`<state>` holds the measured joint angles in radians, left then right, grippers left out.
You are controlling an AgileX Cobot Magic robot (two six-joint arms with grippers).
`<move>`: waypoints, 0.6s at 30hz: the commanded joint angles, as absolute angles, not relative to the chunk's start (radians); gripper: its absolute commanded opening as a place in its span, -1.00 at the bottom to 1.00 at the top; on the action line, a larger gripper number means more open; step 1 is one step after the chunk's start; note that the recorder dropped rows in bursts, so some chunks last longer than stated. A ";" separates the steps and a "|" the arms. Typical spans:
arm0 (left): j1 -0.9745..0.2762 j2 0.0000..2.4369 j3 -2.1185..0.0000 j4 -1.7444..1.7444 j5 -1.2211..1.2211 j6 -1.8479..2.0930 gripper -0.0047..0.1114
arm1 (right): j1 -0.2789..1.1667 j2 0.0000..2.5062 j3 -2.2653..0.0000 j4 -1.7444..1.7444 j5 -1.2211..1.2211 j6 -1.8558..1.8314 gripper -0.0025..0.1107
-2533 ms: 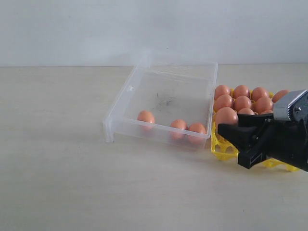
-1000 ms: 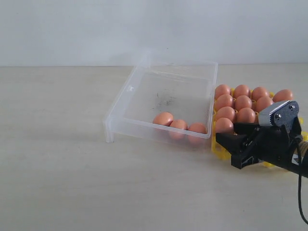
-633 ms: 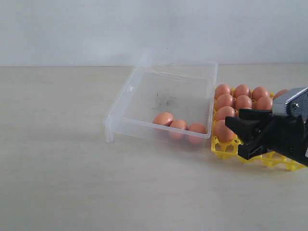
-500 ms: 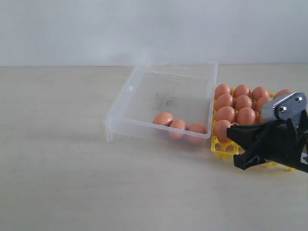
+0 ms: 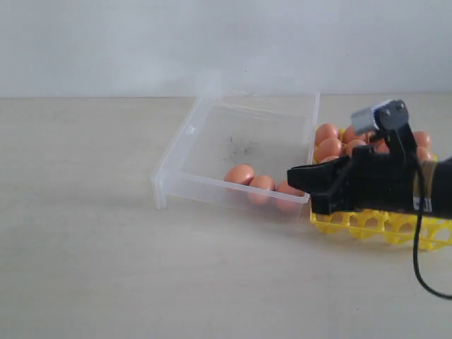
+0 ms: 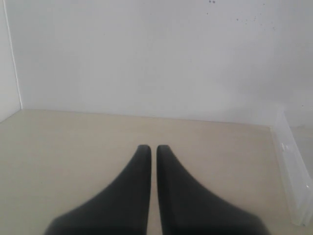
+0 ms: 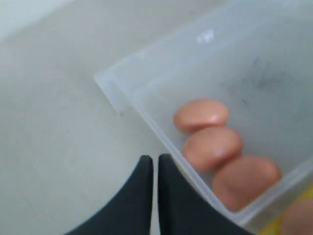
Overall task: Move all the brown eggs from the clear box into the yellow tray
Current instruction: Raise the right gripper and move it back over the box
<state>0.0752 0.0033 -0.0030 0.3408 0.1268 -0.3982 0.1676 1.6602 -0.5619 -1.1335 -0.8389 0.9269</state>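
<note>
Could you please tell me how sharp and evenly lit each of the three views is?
Exterior view: sharp, soft even light with faint shadows, though the clear box nearly blends into the pale background. Right wrist view: blurred throughout, the brown eggs soft-edged. Left wrist view: fairly clear, only the left gripper, close to the lens, looks soft.

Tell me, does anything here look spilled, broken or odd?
Nothing is spilled or broken. The one oddity is a dark smudge on the floor of the clear box; three eggs lie bunched against its near wall.
</note>
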 commanded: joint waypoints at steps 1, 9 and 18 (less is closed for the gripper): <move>0.070 0.000 0.000 0.339 0.129 -0.399 -0.85 | 0.275 1.631 -0.773 -1.744 -0.465 1.670 -0.89; 0.070 0.000 0.000 0.339 0.129 -0.399 -0.85 | 0.552 1.645 -0.954 -1.744 -0.208 0.785 -0.87; 0.070 0.000 0.000 0.339 0.129 -0.399 -0.85 | 0.647 1.917 -1.408 -1.025 0.743 0.078 -0.96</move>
<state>0.0752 0.0033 -0.0030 0.3408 0.1268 -0.3982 0.6424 1.8573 -1.2522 -1.4799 0.4918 0.3464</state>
